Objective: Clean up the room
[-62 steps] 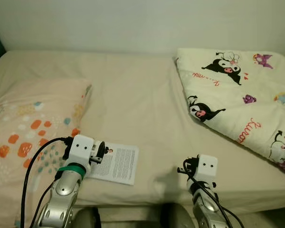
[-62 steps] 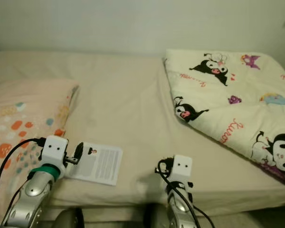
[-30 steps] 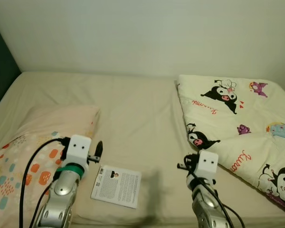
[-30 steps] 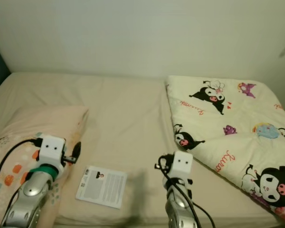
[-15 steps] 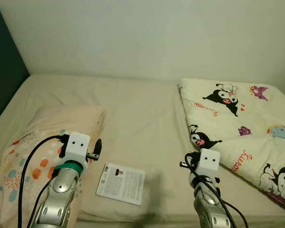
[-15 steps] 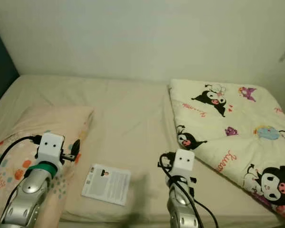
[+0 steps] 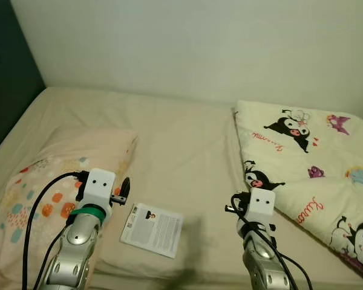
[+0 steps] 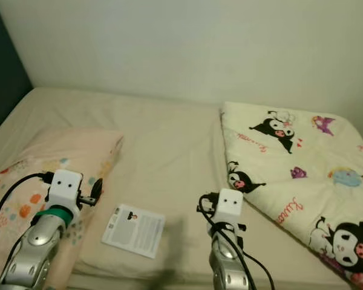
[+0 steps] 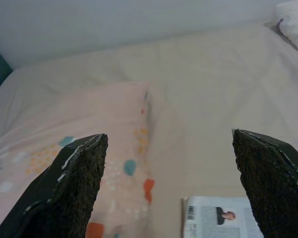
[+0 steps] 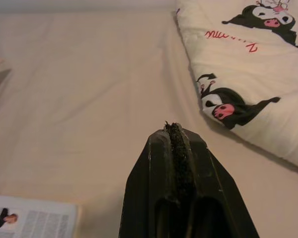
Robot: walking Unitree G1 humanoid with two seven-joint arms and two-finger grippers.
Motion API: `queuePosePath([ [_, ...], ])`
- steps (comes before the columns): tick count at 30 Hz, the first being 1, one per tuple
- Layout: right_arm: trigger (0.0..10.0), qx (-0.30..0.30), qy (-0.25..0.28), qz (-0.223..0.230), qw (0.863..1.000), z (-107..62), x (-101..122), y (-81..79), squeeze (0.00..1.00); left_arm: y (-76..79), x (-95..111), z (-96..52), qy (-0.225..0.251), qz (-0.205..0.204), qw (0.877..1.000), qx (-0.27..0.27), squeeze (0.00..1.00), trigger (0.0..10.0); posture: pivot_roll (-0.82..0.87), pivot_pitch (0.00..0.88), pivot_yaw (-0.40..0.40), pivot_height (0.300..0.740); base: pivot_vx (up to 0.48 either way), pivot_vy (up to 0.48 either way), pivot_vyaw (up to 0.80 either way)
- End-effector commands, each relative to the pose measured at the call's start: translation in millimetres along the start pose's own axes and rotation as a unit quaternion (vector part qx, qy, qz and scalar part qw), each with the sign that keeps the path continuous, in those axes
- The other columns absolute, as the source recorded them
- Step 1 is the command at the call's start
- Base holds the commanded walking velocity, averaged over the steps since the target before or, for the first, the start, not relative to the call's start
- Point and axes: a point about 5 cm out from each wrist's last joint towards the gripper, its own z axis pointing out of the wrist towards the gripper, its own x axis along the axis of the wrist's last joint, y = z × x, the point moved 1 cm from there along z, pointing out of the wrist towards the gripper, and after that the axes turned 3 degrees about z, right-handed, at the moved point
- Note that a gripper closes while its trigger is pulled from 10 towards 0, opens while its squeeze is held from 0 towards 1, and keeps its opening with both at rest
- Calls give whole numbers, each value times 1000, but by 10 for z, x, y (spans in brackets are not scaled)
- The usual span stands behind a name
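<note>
- Little of the tidying could be judged finished: the bed (image 7: 181, 139) was seen largely bare, its beige sheet smooth, with the wall behind it.
- Over the bed's right part a cartoon-printed quilt (image 7: 314, 157) was spread, folded back along a diagonal edge; whether it was meant to be straightened could not be told.
- On the left a pillow (image 7: 54, 175) with orange and teal dots was lying near the bed's front edge, somewhat askew, and it was judged possibly in need of setting at the head.
- Between the arms, just beside the pillow's corner, a printed leaflet (image 7: 152, 229) was left flat on the sheet; it was judged the clearest loose thing yet to be picked up.
- The left tool (image 9: 174, 183) was held with its fingers (image 9: 69, 183) spread wide apart, empty, above the pillow edge and near the leaflet.
- The right tool (image 10: 176, 136) was held with its fingers pressed together on nothing, above bare sheet near the quilt's edge.
</note>
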Motion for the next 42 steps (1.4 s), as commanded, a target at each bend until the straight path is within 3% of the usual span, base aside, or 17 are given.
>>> queuePosePath([
  [1, 10000, -10, -8, -3, 1000, -9, -45, 53, 0, 17, -35, -22, -9, -1, 1000, -7, 0, 10000, 138, 0, -9, 740, 0, -349, 0],
  [42, 10000, -23, -16, 3, 1000, -15, -67, 95, 0, 3, -42, -38, -14, 4, 1000, -12, 0, 10000, 135, 0, -8, 740, 0, -348, 0],
])
